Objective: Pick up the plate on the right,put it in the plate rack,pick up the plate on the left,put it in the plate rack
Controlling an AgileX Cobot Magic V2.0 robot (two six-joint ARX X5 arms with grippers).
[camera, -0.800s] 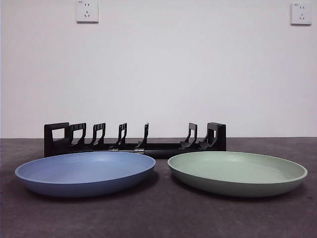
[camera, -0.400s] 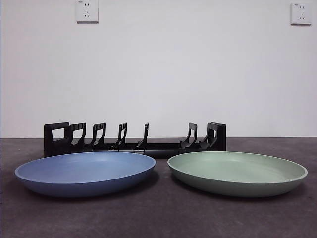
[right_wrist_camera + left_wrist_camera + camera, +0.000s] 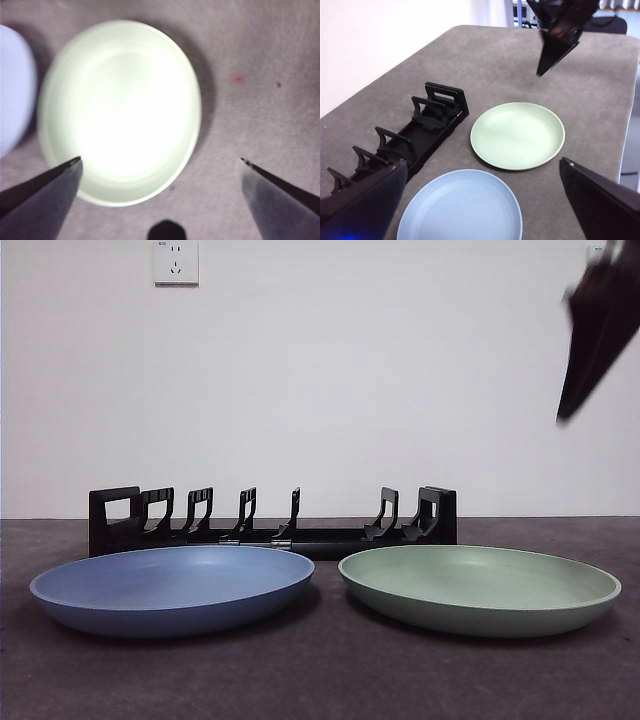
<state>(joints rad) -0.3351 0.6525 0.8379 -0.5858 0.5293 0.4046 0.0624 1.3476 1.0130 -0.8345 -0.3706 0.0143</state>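
On the tabletop: two plates are laid flat side by side, with the plate rack behind them.
Tabletop [image 3: 320, 680]: a dark grey, mottled surface is seen, with a pale wall behind it.
Green plate [image 3: 479, 589]: it is set on the right in the front view, resting flat, just beside the blue plate but apart from it; nothing is held against it. In the right wrist view [image 3: 120, 112] it is seen from above, strongly lit.
Blue plate [image 3: 172, 589]: it is set on the left in the front view, flat on the tabletop, untouched.
Plate rack [image 3: 272, 523]: it is stood behind both plates, running lengthwise across the front view, with upright dividers between blocky ends; no plate is carried in it.
Right hand [image 3: 160, 162]: it is hung in the air above the green plate, well clear of it; the jaws are spread wide and nothing is held between them. In the front view it is shown as a dark tip at the top right corner [image 3: 597, 330]; in the left wrist view it is seen high over the far side of the tabletop [image 3: 559, 42].
Left hand [image 3: 482, 182]: it is held high above the plates and rack, jaws spread wide, nothing gripped.
Wall socket [image 3: 176, 262]: it is fixed to the wall at upper left.
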